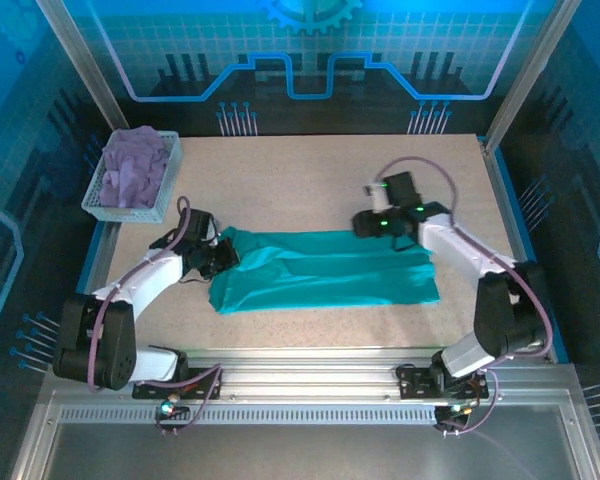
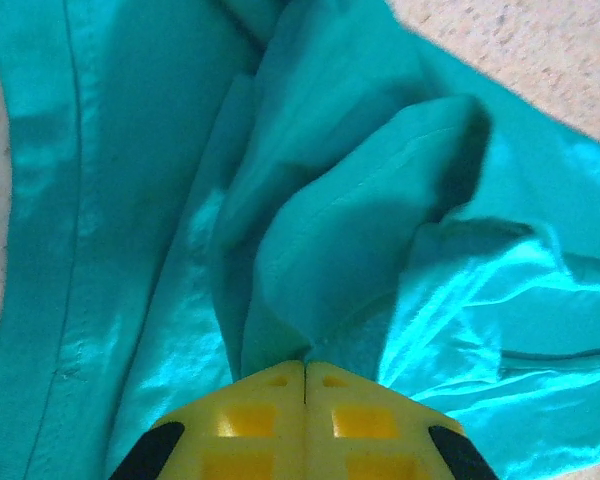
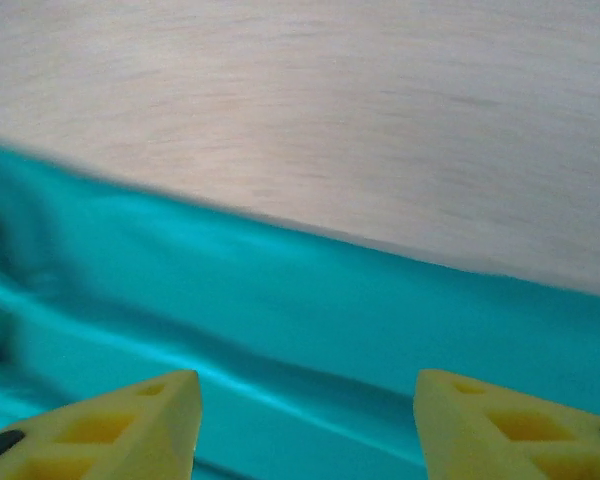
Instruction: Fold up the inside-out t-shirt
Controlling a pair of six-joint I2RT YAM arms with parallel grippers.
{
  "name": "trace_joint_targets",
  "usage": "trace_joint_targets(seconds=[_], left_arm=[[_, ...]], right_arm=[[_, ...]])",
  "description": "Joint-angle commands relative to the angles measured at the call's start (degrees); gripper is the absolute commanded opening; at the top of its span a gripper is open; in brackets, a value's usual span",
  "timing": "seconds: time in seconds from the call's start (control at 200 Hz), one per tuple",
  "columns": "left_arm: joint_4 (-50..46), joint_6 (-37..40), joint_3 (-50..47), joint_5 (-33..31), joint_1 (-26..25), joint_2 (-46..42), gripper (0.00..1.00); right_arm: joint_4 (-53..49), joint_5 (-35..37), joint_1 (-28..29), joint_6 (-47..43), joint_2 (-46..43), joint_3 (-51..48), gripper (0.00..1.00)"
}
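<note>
Speckled beige table inside a blue-lit enclosure, with an aluminium rail along the near edge.

- teal t-shirt lies across the middle of the table as a long band running left to right. It's mostly flat. The right end shows overlapping layers and the left end is bunched.
- left gripper is at the shirt's left end. On the left wrist cam my yellow fingers are pressed together with only a thin seam between them. A fold of the teal cloth rises straight out of the tips, so I'm clamped on the shirt. A stitched hem runs down the left of that view, and bare table shows in the top right corner.
- right gripper is at the shirt's far edge, toward its right end. On the right wrist cam the fingers are wide apart with nothing between them. They show over the cloth near where its edge meets the table. That view is blurred, so I can't tell whether the tips touch the fabric.
- white mesh basket sits at the far left corner, well apart from the shirt, with a lavender garment heaped in it.
</note>
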Motion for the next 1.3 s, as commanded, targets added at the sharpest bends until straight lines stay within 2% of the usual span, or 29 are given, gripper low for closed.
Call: trace_joint_targets(seconds=[0.0,0.105,0.31,0.385,0.45,0.58,0.735,0.835,0.92,1.11,1.296], left_arm=[[3.41,-1.46,-2.30,1.71,-0.23,0.46,0.00],[5.08,-2.04,-4.26,1.49,-0.23,0.45,0.00],[7.55,-2.17,-6.81,1.84,-0.32,1.76,0.02],[8.41,-2.10,-7.35,2.00,-0.32,2.60,0.04],[8.82,-2.17,-7.64,2.22,-0.32,3.01,0.04],[9.30,-2.11,-8.09,2.01,-0.32,3.09,0.06],[9.45,-2.00,-7.97,2.25,-0.32,3.19,0.07],[9.03,-2.17,-7.97,2.42,-0.32,2.69,0.08],[8.25,-2.03,-8.01,2.27,-0.33,1.60,0.09],[5.27,-1.41,-8.52,1.48,-0.36,-1.86,0.12],[1.85,-1.55,-10.40,1.36,-0.32,-6.21,0.22]], right_arm=[[6.73,-10.47,8.23,2.03,9.73,5.94,0.61],[8.36,-15.46,12.51,5.43,20.02,14.85,0.63],[1.75,-16.93,17.42,4.46,33.42,30.71,0.64],[-0.69,-16.87,18.11,3.89,36.74,34.34,0.60],[-2.22,-18.39,18.28,3.57,38.60,36.34,0.51],[-3.38,-19.14,18.47,2.53,38.46,36.30,0.30],[-4.74,-19.75,18.47,1.21,37.36,35.86,0.11],[-5.11,-20.46,18.21,0.66,35.96,35.22,0.03],[-4.37,-22.44,18.01,1.01,34.21,34.12,0.00],[-1.82,-26.99,18.12,1.61,29.68,28.64,0.01],[0.49,-29.54,18.86,-0.45,24.90,19.74,0.05]])
